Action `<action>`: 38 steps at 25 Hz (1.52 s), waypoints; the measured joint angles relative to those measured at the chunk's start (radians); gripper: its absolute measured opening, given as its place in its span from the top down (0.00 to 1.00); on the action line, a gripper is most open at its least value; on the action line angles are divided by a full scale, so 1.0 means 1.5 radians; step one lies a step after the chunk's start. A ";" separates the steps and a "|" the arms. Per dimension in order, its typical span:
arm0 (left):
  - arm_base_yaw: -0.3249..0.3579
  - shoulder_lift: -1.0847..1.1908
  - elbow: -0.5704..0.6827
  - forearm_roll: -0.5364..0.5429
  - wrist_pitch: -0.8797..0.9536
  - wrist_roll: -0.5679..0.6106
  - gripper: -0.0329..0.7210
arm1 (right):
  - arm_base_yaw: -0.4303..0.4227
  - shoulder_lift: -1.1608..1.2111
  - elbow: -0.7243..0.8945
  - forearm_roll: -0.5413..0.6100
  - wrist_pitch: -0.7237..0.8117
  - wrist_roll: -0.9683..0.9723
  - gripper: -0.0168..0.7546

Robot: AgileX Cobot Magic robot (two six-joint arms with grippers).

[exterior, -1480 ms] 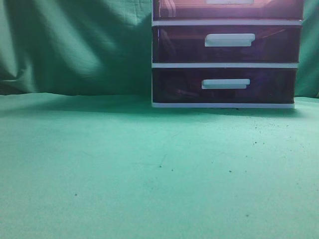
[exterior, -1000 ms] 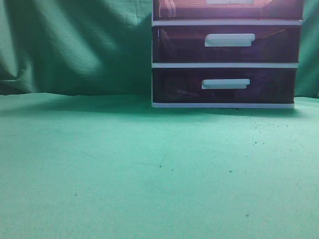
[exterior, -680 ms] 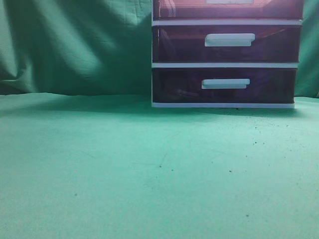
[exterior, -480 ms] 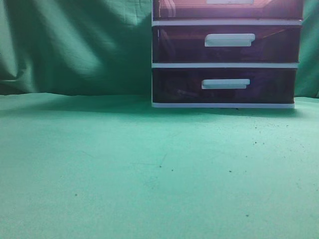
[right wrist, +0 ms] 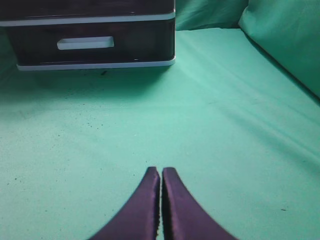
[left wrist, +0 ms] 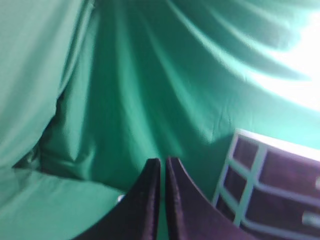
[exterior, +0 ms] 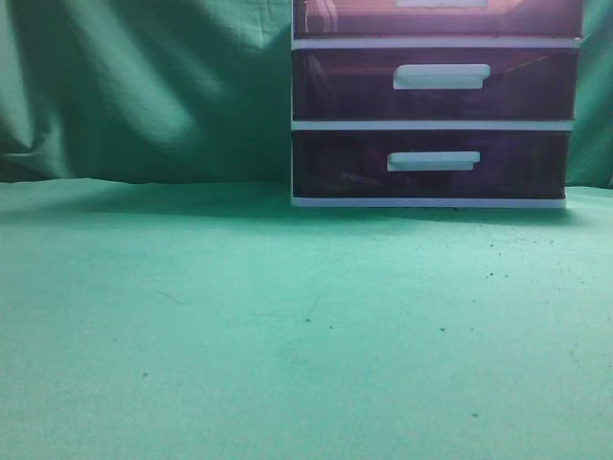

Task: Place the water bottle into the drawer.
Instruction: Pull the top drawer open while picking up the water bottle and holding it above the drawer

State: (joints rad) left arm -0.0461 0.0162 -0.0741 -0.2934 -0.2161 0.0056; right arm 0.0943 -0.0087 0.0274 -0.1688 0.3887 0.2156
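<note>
Logging stock from my remote seat: drawer (exterior: 436, 17) shut at the counter's back edge, right of centre, water bottle nowhere in view (whereabouts unknown), left gripper (left wrist: 163, 165) and right gripper (right wrist: 161, 173) both pressed closed and empty, task seemingly unstarted.

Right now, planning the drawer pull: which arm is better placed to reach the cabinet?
Probably right: the right pincer, shut, points at the cabinet; the left pincer, also shut, faces the curtain, cabinet off to one side.
</note>
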 joint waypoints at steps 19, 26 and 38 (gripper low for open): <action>0.000 0.442 -0.104 0.125 0.089 0.004 0.37 | 0.000 0.000 0.000 0.000 0.000 0.000 0.98; 0.000 0.618 -0.160 0.145 0.038 0.005 0.11 | 0.000 0.000 0.000 0.000 0.000 0.000 0.98; 0.021 0.952 -0.301 0.080 -0.073 0.009 0.11 | 0.000 0.000 0.000 0.000 0.000 0.000 0.98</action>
State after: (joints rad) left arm -0.0152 1.4439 -0.5254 -0.1735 -0.3256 0.0199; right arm 0.0943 -0.0087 0.0274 -0.1688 0.3887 0.2156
